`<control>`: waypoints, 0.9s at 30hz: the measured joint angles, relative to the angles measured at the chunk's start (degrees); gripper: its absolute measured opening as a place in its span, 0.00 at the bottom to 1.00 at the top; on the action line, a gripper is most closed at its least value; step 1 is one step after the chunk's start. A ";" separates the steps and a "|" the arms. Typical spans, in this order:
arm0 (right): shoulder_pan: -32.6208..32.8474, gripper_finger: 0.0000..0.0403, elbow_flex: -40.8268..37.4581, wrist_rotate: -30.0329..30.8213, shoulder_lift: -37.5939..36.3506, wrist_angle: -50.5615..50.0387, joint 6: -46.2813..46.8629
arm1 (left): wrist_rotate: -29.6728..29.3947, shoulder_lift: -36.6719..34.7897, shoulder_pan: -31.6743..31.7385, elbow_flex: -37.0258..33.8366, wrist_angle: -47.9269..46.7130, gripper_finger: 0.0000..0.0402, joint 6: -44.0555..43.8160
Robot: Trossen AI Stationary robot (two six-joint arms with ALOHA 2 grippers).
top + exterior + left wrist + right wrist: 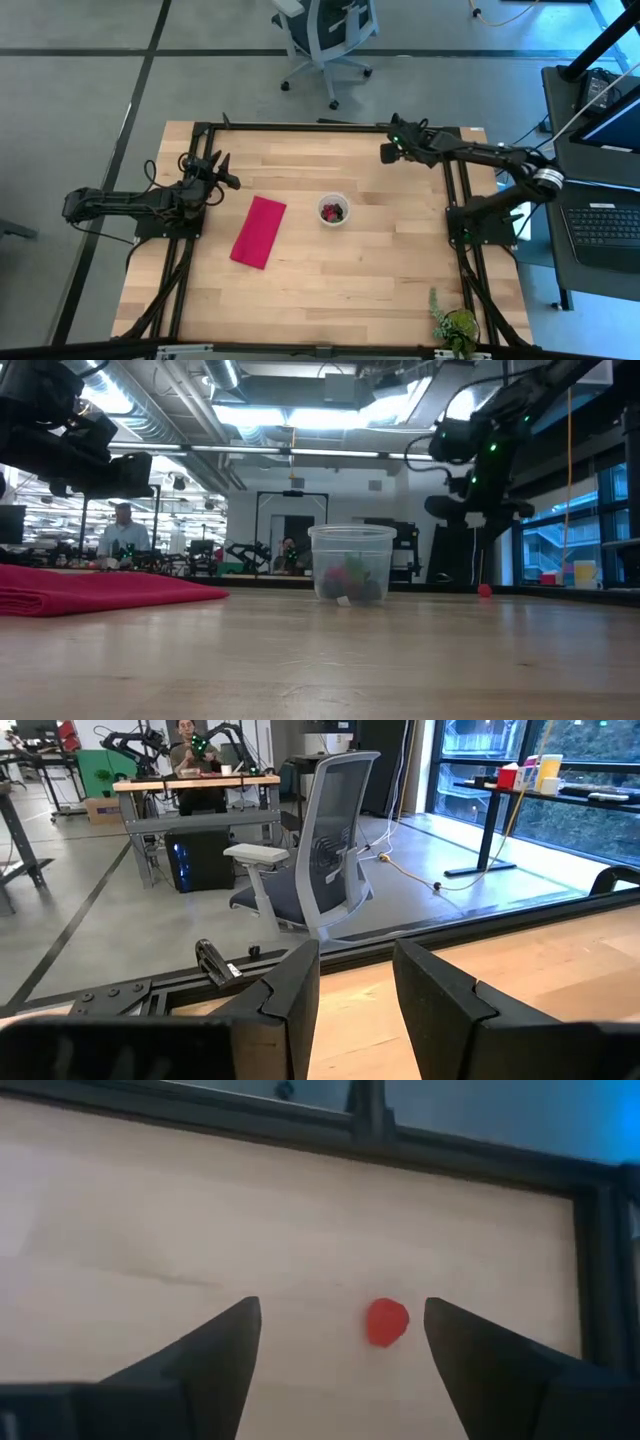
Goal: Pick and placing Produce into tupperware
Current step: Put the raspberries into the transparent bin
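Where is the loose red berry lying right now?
The red berry lies on the bare table near its far right corner, below the open fingers of the right gripper, well away from the cup.

- surface [380, 260]: pale wood planks, light tan grain, black frame rails at the edges
- cloth [258, 231]: flat magenta-pink, plain, no pattern; reads deep red in the low view
- tupperware [333, 209]: clear-whitish plastic, see-through wall
- produce [333, 211]: dark red mixed with pinkish and a bit of green inside the cup
- berry [387, 1322]: bright red, lone, on pale wood
- right gripper [340, 1345]: fingers [215, 1355] matte black
- left gripper [355, 990]: fingers dark charcoal
- both arms: black, right one with small green lights
- plant [455, 325]: green leaves
- office chair [325, 30]: grey-white mesh, white base
- floor: grey concrete with dark lines
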 joint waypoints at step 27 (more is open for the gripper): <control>-7.22 0.63 0.28 -3.48 17.95 4.80 2.20 | 1.27 0.00 0.00 0.00 0.07 0.31 0.11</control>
